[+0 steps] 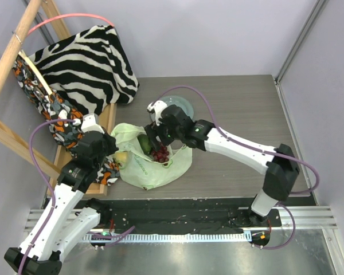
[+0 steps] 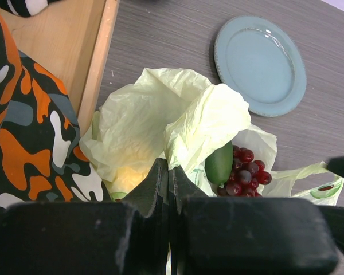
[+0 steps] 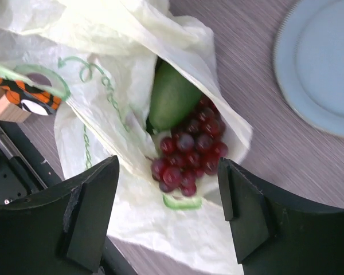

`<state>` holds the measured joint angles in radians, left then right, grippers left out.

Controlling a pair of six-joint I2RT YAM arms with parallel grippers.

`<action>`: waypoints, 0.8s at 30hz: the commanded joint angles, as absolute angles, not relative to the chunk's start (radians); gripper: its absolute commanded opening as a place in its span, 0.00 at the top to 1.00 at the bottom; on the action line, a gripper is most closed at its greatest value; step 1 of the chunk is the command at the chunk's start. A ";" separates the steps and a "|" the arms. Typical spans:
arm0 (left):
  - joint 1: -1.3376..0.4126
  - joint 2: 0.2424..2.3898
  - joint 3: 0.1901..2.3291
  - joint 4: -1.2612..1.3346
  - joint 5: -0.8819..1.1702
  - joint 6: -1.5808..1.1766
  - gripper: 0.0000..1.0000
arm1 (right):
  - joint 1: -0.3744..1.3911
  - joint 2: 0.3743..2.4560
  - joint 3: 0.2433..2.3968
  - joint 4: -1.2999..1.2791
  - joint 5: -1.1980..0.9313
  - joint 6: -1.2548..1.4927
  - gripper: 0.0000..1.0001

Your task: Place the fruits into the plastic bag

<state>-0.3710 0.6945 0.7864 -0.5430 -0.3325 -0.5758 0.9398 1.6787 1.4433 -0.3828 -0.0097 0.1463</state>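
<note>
Counting avocado (image 3: 171,98) and grape bunch (image 3: 186,152) already inside the plastic bag (image 1: 152,172) at the plate's (image 2: 261,63) seven o'clock, we judge little remains — left pincer (image 2: 169,177) clamped on its rim, right pincer (image 3: 167,197) apart above.

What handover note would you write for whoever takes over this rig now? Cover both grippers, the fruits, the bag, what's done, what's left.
Left gripper: shut, pinching the rim of the plastic bag.
Right gripper: open, empty, above the bag's mouth.
Done: avocado and grape bunch lie inside the bag; a yellow shape, probably the lemon, shows through the plastic.
To do: lime and dark fruit are not visible; check inside the bag before letting go.
</note>
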 commanded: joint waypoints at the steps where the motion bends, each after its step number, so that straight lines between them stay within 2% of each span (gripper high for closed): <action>1: -0.364 0.684 0.779 -0.525 -0.357 -0.601 1.00 | 0.931 1.563 1.401 -0.461 0.139 0.204 0.22; 5: -0.365 0.684 0.781 -0.526 -0.351 -0.603 1.00 | 0.833 1.525 1.405 -0.595 0.180 0.348 0.22; 12: -0.365 0.692 0.779 -0.525 -0.339 -0.603 1.00 | 0.560 1.523 1.404 -0.692 -0.057 0.546 0.24; 16: -0.365 0.699 0.781 -0.523 -0.336 -0.601 1.00 | 0.514 1.554 1.391 -0.698 -0.132 0.610 0.27; 24: -0.365 0.701 0.784 -0.520 -0.344 -0.598 1.00 | 0.479 1.659 1.390 -0.715 -0.231 0.627 0.26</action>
<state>-0.3706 0.7010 0.7822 -0.5423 -0.3317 -0.5755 0.4950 1.6051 1.3804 -0.6994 -0.1394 0.5987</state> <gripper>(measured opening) 0.017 0.738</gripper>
